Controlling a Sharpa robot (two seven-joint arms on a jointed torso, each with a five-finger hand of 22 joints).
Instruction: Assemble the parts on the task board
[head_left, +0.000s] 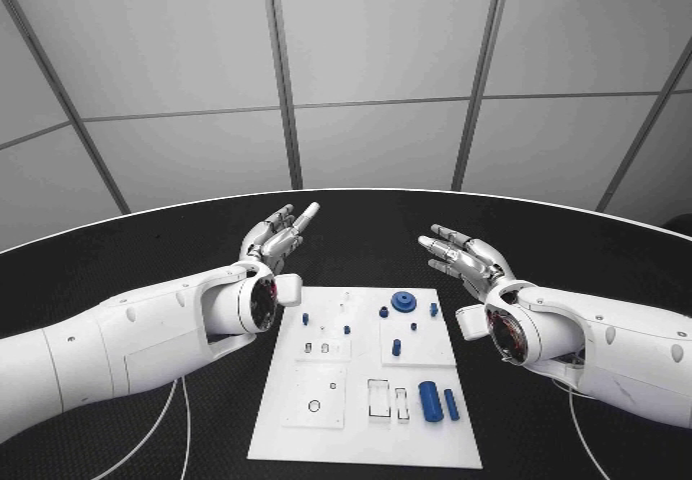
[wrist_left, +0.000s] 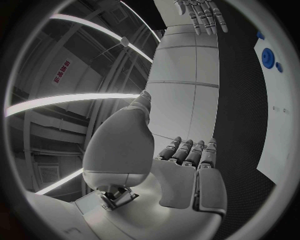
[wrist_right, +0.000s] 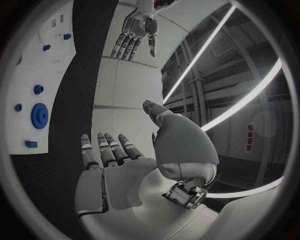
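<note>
Both hands idle: my left hand (head_left: 278, 238) and right hand (head_left: 464, 258) hover empty, fingers spread, beyond the task board (head_left: 364, 440). Blue gear (head_left: 405, 299) sits near its far edge, cylinder (head_left: 428, 398) nearer. I'd approach slowly, pinch small parts squarely.

Open table (head_left: 361, 235) between hands, beyond task board (head_left: 361, 440)
</note>
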